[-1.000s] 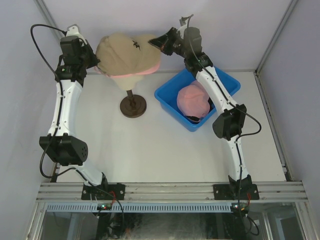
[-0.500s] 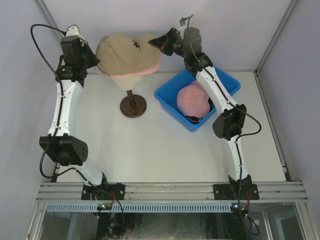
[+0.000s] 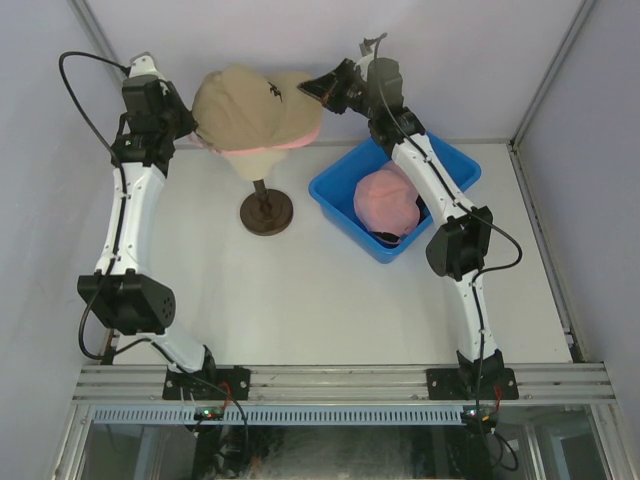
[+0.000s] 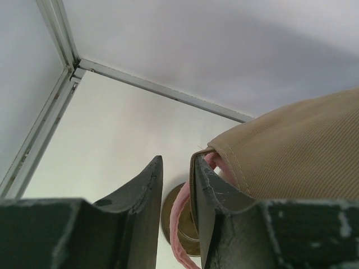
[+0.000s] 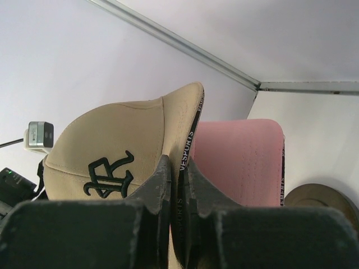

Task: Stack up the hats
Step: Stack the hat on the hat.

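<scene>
**Two caps stacked, more waiting in the bin**

I judge the stack to be partly built. The tan cap [image 3: 250,105] sits over a pink cap [image 5: 238,157] on the mannequin stand [image 3: 266,212], at the far side of the surface [image 3: 300,300]. Only the rim and brim of the pink one show beneath it.

My right pincer [image 5: 175,162] is clamped on the edge of the tan cap's brim, so that cap is not yet released. My left pincer [image 4: 175,165] has its jaws parted with the tan cap's rear rim still between them, right beside one finger.

In the blue bin [image 3: 452,158] lies a second pink cap [image 3: 385,200] with something black [image 3: 388,238] under it, probably another hat. By my reckoning two caps are stacked and at least one, likely two, are left to fetch.
</scene>
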Robot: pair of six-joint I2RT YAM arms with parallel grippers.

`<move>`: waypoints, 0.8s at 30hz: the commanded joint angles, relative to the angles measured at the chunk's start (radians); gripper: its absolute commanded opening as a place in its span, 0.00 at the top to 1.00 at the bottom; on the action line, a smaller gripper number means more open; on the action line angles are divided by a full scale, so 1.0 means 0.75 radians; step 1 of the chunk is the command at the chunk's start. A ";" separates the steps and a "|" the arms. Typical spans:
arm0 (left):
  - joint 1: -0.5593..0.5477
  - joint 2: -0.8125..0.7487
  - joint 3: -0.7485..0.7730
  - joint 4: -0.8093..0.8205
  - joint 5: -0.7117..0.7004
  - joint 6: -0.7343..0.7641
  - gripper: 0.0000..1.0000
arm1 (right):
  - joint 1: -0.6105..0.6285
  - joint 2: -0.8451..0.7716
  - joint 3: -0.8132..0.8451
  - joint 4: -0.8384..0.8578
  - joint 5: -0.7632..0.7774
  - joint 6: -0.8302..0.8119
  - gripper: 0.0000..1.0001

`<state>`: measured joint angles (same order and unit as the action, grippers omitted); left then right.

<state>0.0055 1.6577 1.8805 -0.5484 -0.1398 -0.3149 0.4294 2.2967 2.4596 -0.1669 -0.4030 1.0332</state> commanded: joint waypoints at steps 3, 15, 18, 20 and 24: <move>0.016 -0.056 -0.069 -0.026 -0.049 -0.011 0.67 | -0.004 -0.021 -0.064 -0.097 0.036 -0.125 1.00; 0.038 -0.078 -0.108 0.010 -0.008 -0.049 0.68 | -0.032 -0.111 -0.196 -0.065 0.045 -0.125 1.00; 0.050 -0.085 -0.122 0.020 0.005 -0.056 0.75 | -0.053 -0.134 -0.235 -0.057 0.042 -0.125 1.00; 0.055 -0.084 -0.126 0.024 0.008 -0.063 0.80 | -0.065 -0.155 -0.286 -0.005 0.015 -0.125 1.00; 0.056 -0.088 -0.134 0.032 0.007 -0.069 0.87 | -0.075 -0.158 -0.296 0.016 -0.019 -0.186 0.12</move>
<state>0.0177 1.6241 1.8118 -0.4870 -0.0788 -0.3740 0.4137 2.1963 2.2681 -0.0830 -0.4137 1.0336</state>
